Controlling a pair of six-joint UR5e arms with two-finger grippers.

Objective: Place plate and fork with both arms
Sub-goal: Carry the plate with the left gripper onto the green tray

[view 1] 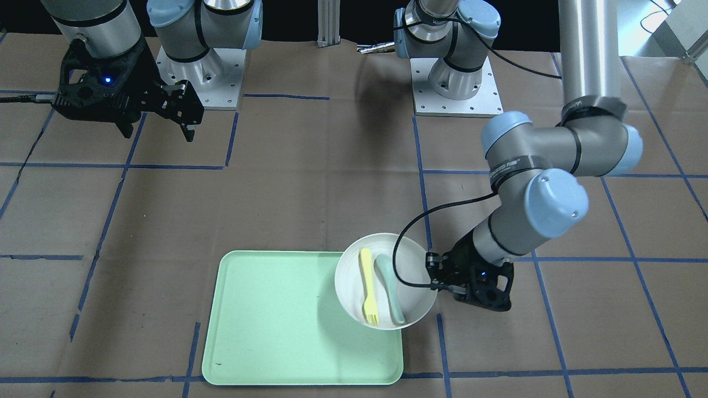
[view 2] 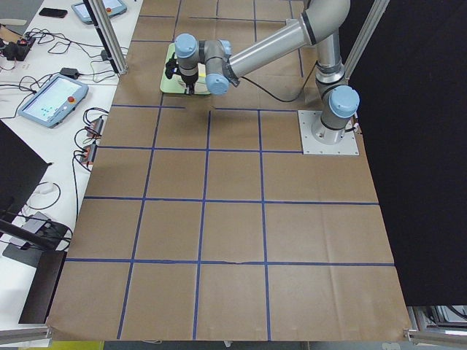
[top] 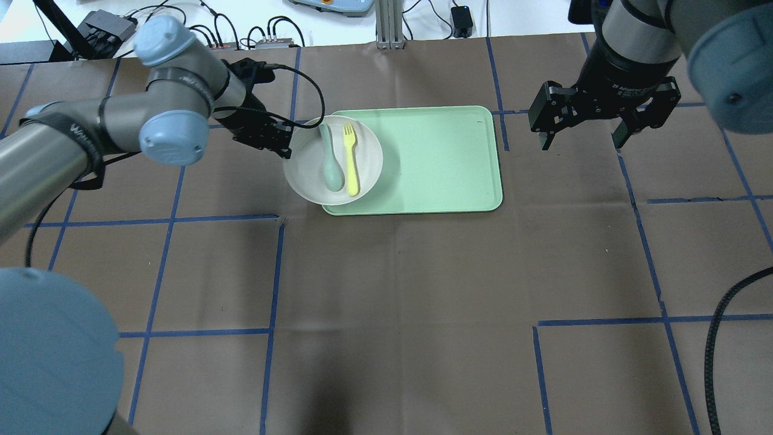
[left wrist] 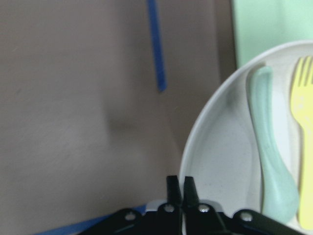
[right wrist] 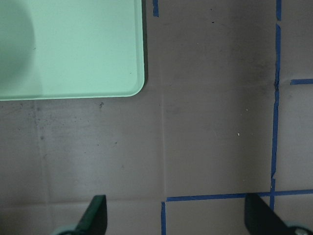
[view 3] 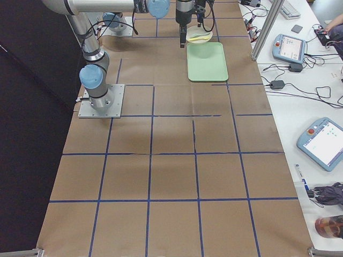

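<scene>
The off-white plate is held in the air over the edge of the light-green tray nearest my left arm, partly overhanging the table. On it lie the pale-yellow fork and a grey-green spoon, side by side. My left gripper is shut on the plate's rim; the left wrist view shows its fingertips pinched together at the rim of the plate. My right gripper is open and empty, hovering over the table just beyond the tray's opposite end.
The table is covered in brown paper with blue tape lines. The two arm bases stand at the robot's side. Most of the tray's surface is bare.
</scene>
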